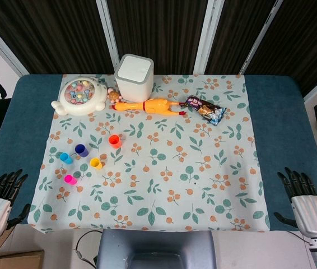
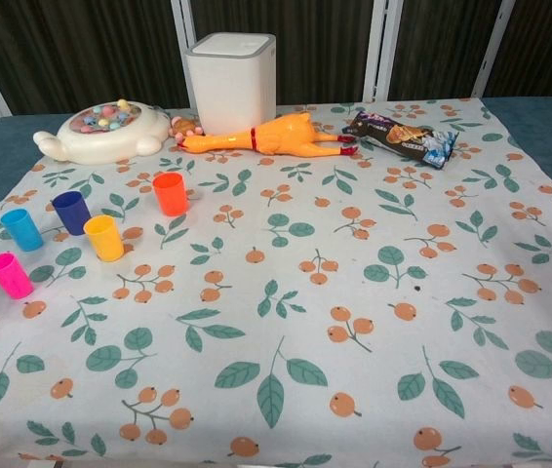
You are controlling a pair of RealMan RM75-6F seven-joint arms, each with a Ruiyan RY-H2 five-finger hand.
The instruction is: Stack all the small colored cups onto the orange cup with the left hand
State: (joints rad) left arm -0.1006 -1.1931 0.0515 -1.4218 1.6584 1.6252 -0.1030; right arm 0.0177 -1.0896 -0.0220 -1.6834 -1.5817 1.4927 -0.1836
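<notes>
The orange cup (image 1: pixel 115 140) (image 2: pixel 170 193) stands upright on the floral cloth, left of centre. To its left stand four small cups, all apart: dark blue (image 1: pixel 81 149) (image 2: pixel 71 212), yellow (image 1: pixel 96 163) (image 2: pixel 104 238), light blue (image 1: pixel 66 158) (image 2: pixel 21 229) and pink (image 1: pixel 70 179) (image 2: pixel 9 274). My left hand (image 1: pixel 1 197) is raised above the table's near left corner, fingers apart, holding nothing. My right hand (image 1: pixel 304 202) is raised above the near right corner, also empty with fingers spread. Neither hand shows in the chest view.
At the back stand a white box (image 1: pixel 134 77), a round white toy with coloured beads (image 1: pixel 79 96), a rubber chicken (image 1: pixel 150 106) and a snack packet (image 1: pixel 205 109). The floral cloth (image 1: pixel 192 168) covers the blue table (image 1: pixel 276 112).
</notes>
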